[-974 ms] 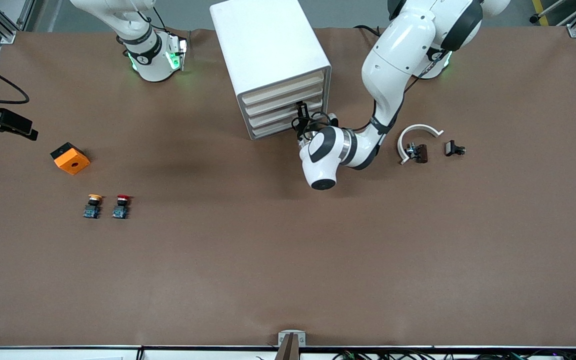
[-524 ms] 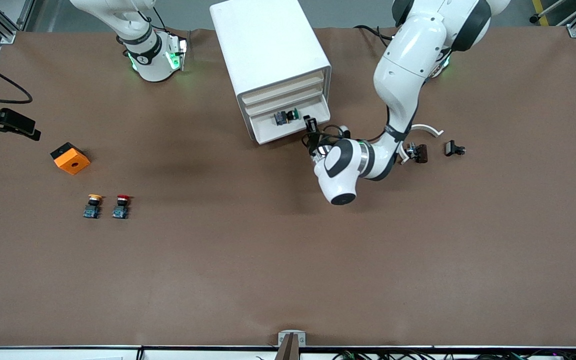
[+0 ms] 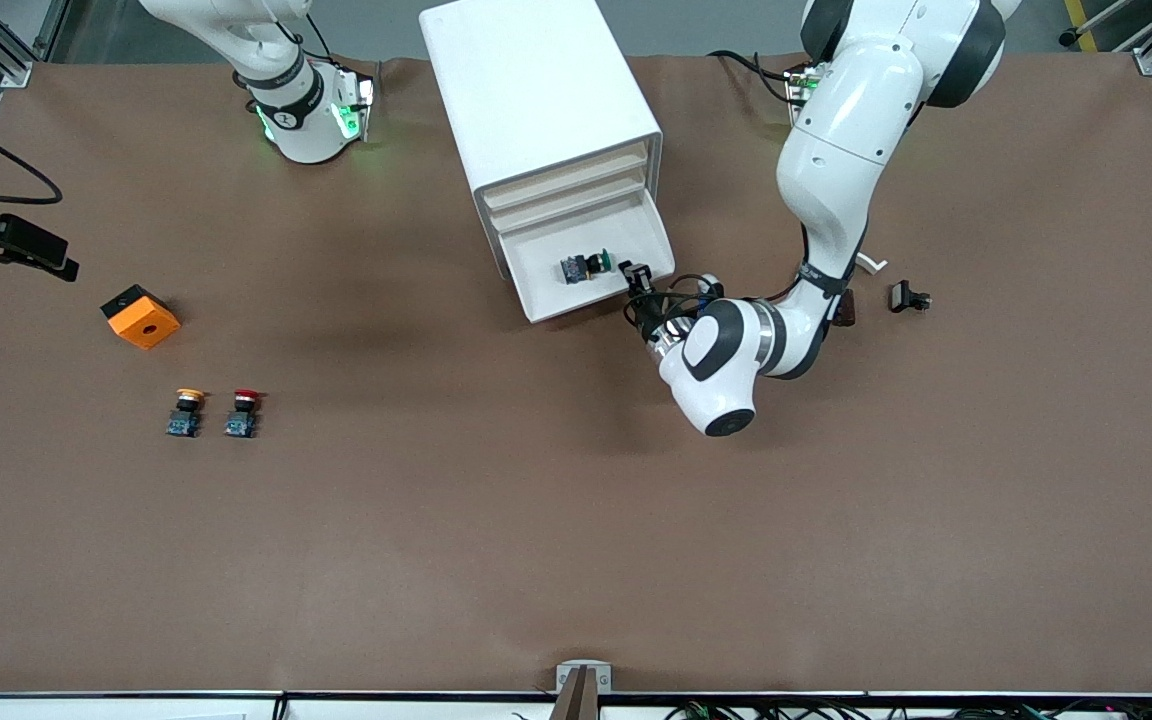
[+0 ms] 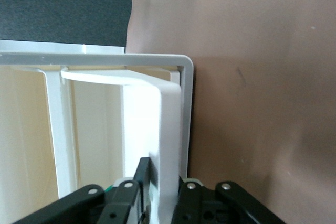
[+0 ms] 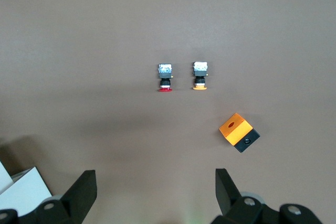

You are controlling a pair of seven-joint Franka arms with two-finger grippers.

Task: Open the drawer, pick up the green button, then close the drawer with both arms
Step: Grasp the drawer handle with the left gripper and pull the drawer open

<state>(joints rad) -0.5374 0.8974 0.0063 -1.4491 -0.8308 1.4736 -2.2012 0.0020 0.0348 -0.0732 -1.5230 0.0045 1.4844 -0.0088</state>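
The left gripper (image 3: 639, 280) pinches the front wall of the pulled-out drawer (image 3: 546, 295), where the green button (image 3: 586, 267) lies. The right gripper (image 5: 156, 192) waits wide open, empty. Pulling further could tip the drawer out.

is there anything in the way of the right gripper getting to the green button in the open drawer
Nothing visible covers the green button; it lies exposed in the pulled-out drawer. The left gripper sits at the drawer's front corner, close beside it. The right gripper hangs open over the table's right-arm end.

No readable text, labels or numbers anywhere
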